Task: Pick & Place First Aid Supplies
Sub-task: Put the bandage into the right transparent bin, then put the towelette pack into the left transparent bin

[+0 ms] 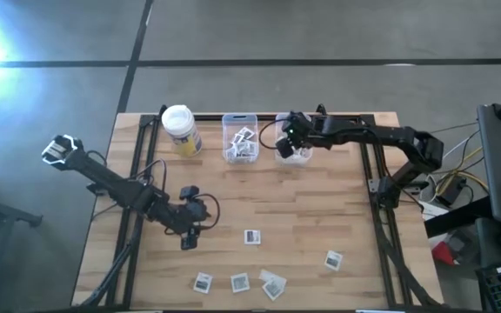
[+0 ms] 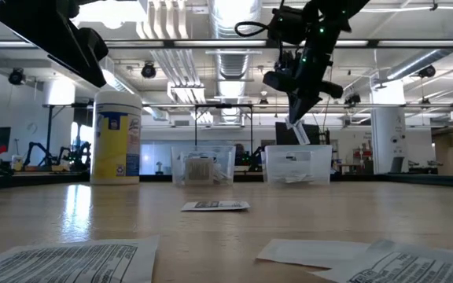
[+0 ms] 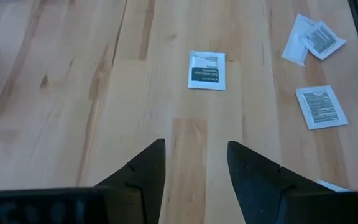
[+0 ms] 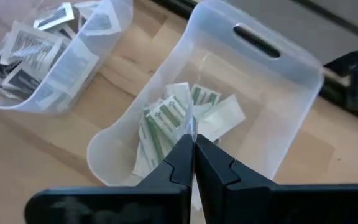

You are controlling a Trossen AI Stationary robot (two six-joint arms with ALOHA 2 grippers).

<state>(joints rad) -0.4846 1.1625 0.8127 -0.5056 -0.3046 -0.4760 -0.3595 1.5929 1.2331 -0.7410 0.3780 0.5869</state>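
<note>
- So both clear bins (image 1: 240, 139) already hold packets; you've six loose packets (image 1: 251, 236) left, near the table's front edge.
- Right gripper (image 4: 194, 144) pinches a strip over the right bin (image 4: 291, 93).
- Left gripper (image 3: 196, 165) gapes empty, near those packets.

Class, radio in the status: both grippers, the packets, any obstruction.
Left gripper open over bare table, square packet ahead. Right gripper shut above right bin, pinching a strip. Nothing in the way.
</note>
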